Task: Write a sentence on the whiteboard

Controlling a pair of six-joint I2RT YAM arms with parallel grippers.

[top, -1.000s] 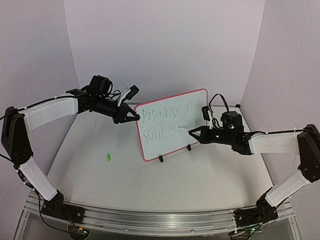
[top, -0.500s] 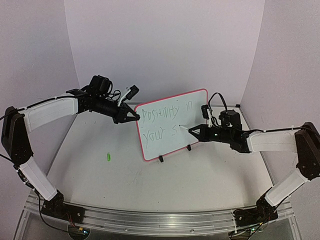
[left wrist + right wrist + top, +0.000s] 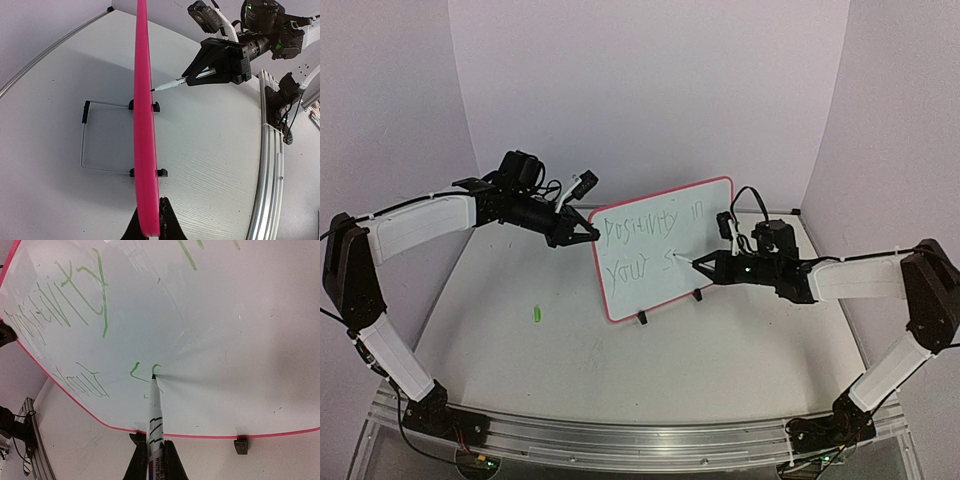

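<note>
The whiteboard (image 3: 665, 250) stands tilted on two black clip feet at mid table, with a red-pink rim. The sentence (image 3: 645, 240) in thin green letters reads "POSITIVITY IN" above "YOUR S", with a fresh stroke after the S. My left gripper (image 3: 592, 234) is shut on the board's left edge; the left wrist view shows the rim (image 3: 145, 125) edge-on between its jaws. My right gripper (image 3: 705, 264) is shut on a white marker (image 3: 155, 420), whose tip touches the board at the new green stroke (image 3: 155, 367). The marker also shows in the left wrist view (image 3: 170, 84).
A small green marker cap (image 3: 534, 314) lies on the table left of the board. A wire stand (image 3: 95, 135) props the board from behind. An aluminium rail (image 3: 620, 440) runs along the near edge. Purple walls enclose the back and sides.
My right gripper has moved left and slightly in, bringing the marker tip onto the board just right of the S, where a new green stroke has begun. The left arm has not moved.
</note>
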